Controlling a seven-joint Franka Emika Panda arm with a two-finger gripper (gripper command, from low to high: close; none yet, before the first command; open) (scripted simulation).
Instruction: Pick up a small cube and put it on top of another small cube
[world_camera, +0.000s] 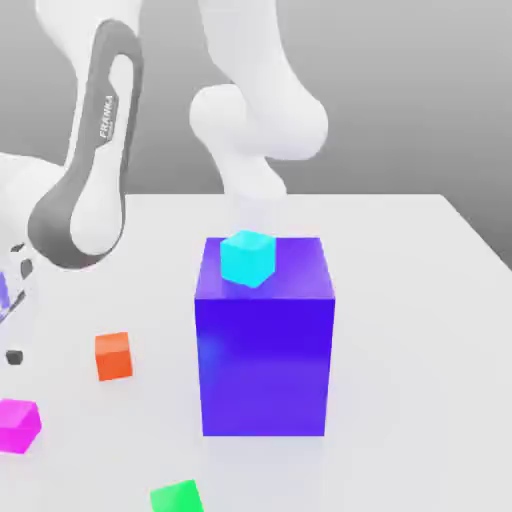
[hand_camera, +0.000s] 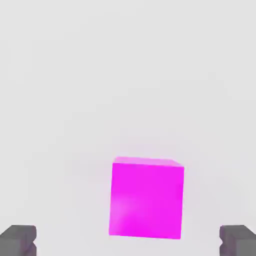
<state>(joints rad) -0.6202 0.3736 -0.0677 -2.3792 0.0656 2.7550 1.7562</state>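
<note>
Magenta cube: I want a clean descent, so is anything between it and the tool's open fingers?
No. In the hand view the magenta cube sits on bare white table, with nothing between it and the tool.

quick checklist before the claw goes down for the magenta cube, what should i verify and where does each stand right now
1. Claw open wide enough for the cube: ok, fingertips sit far apart at both sides of the hand view.
2. Magenta cube between the fingers: ok, though nearer one fingertip than the other.
3. Cube resting free on the table: ok, nothing touching it.
4. Fingers low enough to close: cannot tell.
5. Neighbours out of the way: ok, the orange cube and green cube stand apart from it in the exterior view.
6. Cyan cube undisturbed on the big blue block: ok.
</note>
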